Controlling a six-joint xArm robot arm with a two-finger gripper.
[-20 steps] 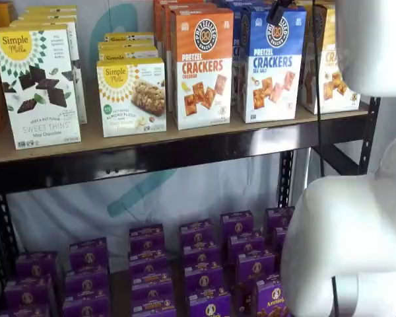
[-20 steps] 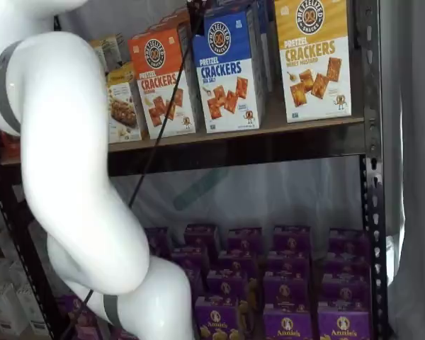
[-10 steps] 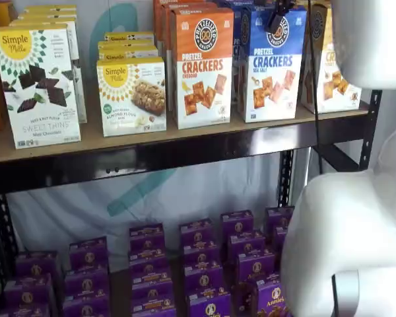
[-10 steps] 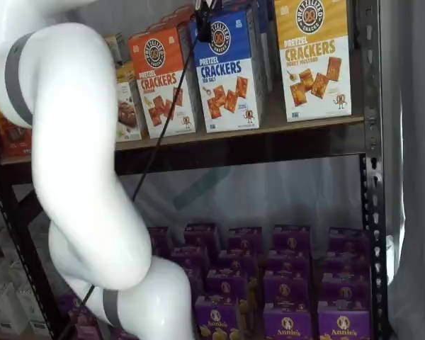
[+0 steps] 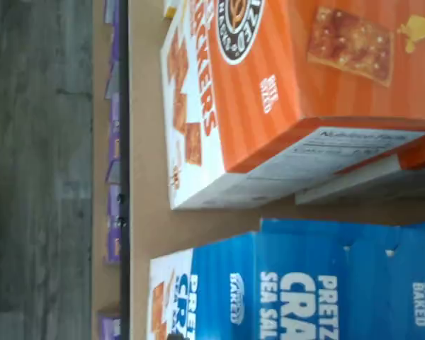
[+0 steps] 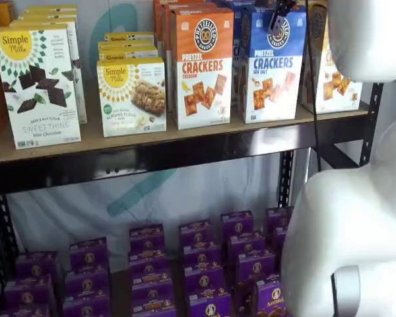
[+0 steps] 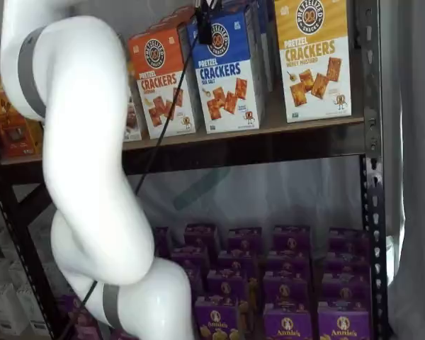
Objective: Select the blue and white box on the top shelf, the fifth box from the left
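Blue and white cracker box (image 6: 272,65) stands upright on the top shelf (image 6: 152,142), front row, w/ the orange cracker box (image 6: 201,66) just beside it on one side and a yellow cracker box (image 7: 314,58) on the other. In both shelf views the tool (image 6: 278,16) hangs in front of the blue box's upper front, near the round logo; only a small dark bit of it shows, w/ a cable (image 7: 163,120) trailing down from it. Can't tell if its fingers are spread or pressed together, and whether it touches the box isn't clear either.

Wrist view is turned on its side: blue box (image 5: 304,283) and orange box (image 5: 283,92) both fill it close up, a strip of tan shelf board showing between them. Fingers not seen there.

Further along the shelf: white boxes w/ yellow sun logos (image 6: 38,86). Lower shelf holds rows of small purple boxes (image 6: 198,264). White arm (image 7: 85,163) blocks a big part of both shelf views.
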